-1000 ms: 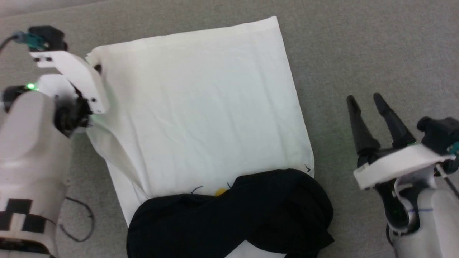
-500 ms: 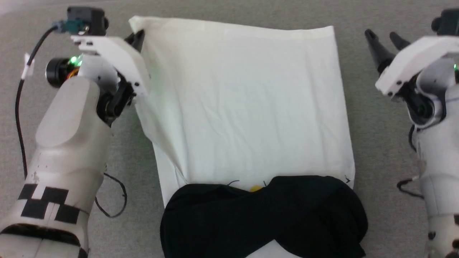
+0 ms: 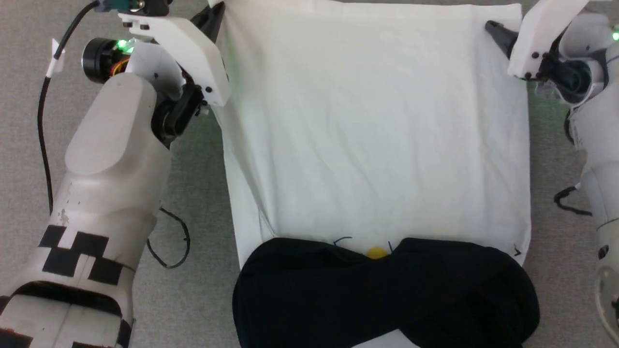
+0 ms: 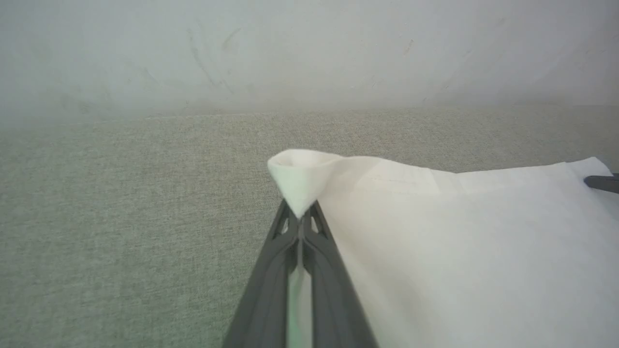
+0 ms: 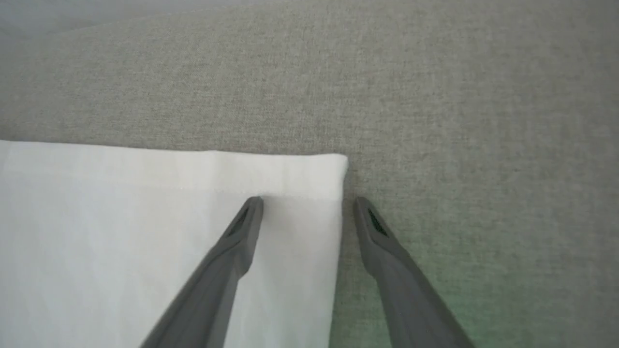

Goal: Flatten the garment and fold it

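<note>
Shirt (image 3: 377, 145): it lies on a grey fabric surface (image 3: 203, 299). The white body is spread out with the hem towards the far edge. The black sleeves (image 3: 387, 290) are heaped across the collar end nearest me, with a small yellow mark (image 3: 376, 252) just above them.
Left fingers (image 4: 309, 232): pressed together on the far left hem corner (image 4: 300, 179), which stands up in a little peak above the tips.
Right fingers (image 5: 249, 212): spread wide and holding nothing. One tip is over the cloth and the other over the bare surface, on either side of the far right hem corner (image 5: 333, 169).
Lie of the cloth: the body is mostly smooth with faint creases. A loose flap (image 3: 244, 203) runs along its left side.
How it will handle: I judge it light, thin and limp. It should follow a pull easily but sag and wrinkle wherever I leave it unsupported. It won't break, and it shouldn't slip much on this rough surface.
Where to hold: right at the hem corners, where the stitched edge gives my tips a thicker bite.
Step in hand: probably closing my right fingers on their corner to match the left. With both corners held I can draw the hem taut.
Watch for: pinching only the top layer, or pulling unevenly and skewing the body.
</note>
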Motion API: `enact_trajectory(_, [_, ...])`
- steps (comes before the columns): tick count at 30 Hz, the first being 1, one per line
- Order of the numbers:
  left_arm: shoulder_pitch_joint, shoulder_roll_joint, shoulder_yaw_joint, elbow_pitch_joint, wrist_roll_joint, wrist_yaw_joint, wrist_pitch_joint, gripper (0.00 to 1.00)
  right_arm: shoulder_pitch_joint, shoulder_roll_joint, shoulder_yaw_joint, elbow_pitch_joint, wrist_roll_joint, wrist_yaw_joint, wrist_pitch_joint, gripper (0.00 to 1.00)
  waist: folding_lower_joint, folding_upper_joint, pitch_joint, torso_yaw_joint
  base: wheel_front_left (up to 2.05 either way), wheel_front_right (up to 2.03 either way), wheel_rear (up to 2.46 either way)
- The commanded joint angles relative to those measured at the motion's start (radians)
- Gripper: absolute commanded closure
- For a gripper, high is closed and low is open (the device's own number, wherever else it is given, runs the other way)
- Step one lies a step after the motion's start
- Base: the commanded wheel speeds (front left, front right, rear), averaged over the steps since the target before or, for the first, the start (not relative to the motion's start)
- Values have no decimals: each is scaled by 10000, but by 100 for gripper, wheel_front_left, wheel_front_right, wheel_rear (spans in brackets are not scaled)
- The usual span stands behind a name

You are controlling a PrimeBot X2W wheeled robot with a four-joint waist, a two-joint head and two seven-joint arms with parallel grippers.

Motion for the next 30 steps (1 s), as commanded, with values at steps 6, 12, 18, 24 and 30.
enact_trajectory(6, [-194,-42,-123,246,-44,-145,-171,100,65,30,251,1566,107,-9,1775,57,-1,-1,97,197,0,0,0])
enact_trajectory(12, [-218,6,-191,542,-170,-240,-288,100,-5,-29,547,1680,180,-9,1965,100,-1,-1,-80,189,0,0,0])
enact_trajectory(18, [-401,131,-151,893,-139,-272,-962,100,-41,-431,905,709,248,-9,-293,100,-1,-1,-687,100,0,0,0])
enact_trajectory(24, [-852,336,-53,1309,-17,-240,-1841,100,-134,-678,1110,266,360,-9,-2375,100,-1,-1,-1493,-65,0,0,0])
enact_trajectory(30, [-910,449,40,1571,-110,-262,-2329,100,25,-760,1723,-123,671,-9,-3519,100,-1,-1,-2211,-178,0,0,0])
